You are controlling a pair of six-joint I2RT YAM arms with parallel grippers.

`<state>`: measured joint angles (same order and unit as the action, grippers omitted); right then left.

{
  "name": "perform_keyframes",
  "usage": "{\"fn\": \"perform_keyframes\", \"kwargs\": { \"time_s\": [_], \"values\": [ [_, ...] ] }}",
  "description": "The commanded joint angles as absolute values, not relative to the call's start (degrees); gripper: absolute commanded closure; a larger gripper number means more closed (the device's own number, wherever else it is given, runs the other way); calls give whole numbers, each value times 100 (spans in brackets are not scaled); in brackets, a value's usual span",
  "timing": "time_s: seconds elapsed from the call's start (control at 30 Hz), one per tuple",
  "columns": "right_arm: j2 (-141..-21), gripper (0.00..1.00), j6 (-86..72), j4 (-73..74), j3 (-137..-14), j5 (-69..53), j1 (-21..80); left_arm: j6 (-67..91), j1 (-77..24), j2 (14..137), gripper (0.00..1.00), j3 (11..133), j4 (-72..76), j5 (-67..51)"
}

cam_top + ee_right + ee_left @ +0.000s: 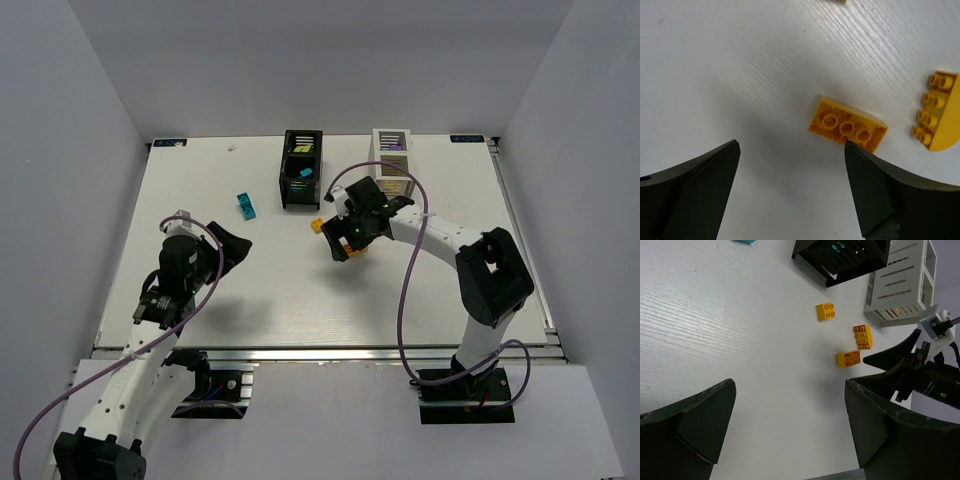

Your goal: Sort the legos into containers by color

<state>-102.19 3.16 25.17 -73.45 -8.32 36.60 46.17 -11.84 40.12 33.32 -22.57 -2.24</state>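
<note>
Three orange legos lie mid-table: a square one [825,311], a curved one [862,336] and a flat one [848,358]. The flat one lies studs-down [847,125] just ahead of my right gripper's [791,147] right fingertip; that gripper [340,238] is open and holds nothing. The curved lego [937,110] is off to its right. A cyan lego [245,206] lies left of the black container [301,168], which stands next to the white container [392,155]. My left gripper [232,252] hovers open and empty [790,390] over bare table at the left.
The black container [845,255] and white container [902,285] stand at the far edge, with coloured bricks showing inside both. Grey walls close in the table on three sides. My right arm [450,235] reaches across from the right.
</note>
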Motion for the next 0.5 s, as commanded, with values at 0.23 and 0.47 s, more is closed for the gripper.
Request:
{"fn": "perform_keyframes", "kwargs": {
  "time_s": [0.23,0.47],
  "values": [
    [-10063,11,6885,3750,-7743,-1960,3533,4693,-1169,3999,2,3191,-2321,-79],
    [-10703,14,9324,4702,-8050,-2267,3156,4685,-1169,4201,2,3208,-2232,-114]
  ]
}}
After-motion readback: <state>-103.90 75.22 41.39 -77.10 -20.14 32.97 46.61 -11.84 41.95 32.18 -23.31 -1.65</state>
